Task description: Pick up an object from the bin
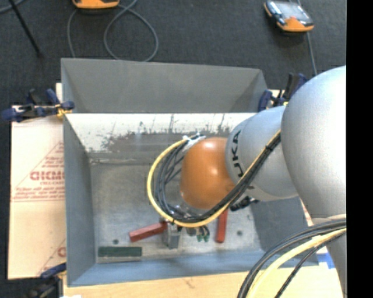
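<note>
So the thing nearest the gripper [172, 237] is a flat red stick [145, 232] lying on the bin [78, 192] floor, near-middle. Its long axis runs pretty much left to right with a slight tilt: the left end sits a bit nearer and the right end a bit farther, and that right end is right up against the gripper's grey tip. Honestly can't tell if the gripper is open or closed, since the orange cover [204, 171] and the loop of cables [152, 180] on the wrist hang over most of it. Also in the bin: a dark green flat bar [119, 252] lying left-right along the near wall toward the left corner, a second red piece [222, 227] standing more near-to-far just right of the gripper, and a small green bit [202, 235] between that and the gripper. The bin floor is scuffed grey metal, and the far wall has dark streaks. Outside it there's dark floor [192, 29] with an orange-and-black gadget [289, 16] at the far right.
</note>
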Controlling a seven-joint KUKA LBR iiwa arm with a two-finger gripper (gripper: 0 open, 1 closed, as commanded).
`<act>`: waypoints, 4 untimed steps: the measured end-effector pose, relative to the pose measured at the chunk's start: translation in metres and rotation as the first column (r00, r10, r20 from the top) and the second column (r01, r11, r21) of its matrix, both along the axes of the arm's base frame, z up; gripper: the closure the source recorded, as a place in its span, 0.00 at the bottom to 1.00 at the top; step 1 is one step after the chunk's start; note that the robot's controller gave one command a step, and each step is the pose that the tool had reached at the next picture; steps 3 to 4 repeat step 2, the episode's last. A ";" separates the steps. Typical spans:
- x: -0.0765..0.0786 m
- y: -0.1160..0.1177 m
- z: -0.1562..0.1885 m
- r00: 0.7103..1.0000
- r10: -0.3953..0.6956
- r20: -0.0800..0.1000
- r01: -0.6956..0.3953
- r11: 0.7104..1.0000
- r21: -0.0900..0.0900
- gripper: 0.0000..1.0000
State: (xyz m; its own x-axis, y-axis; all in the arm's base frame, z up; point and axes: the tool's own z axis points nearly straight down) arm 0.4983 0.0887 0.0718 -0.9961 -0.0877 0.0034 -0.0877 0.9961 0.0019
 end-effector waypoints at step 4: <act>0.018 -0.052 0.150 0.999 -0.047 0.015 0.047 0.999 -0.002 1.00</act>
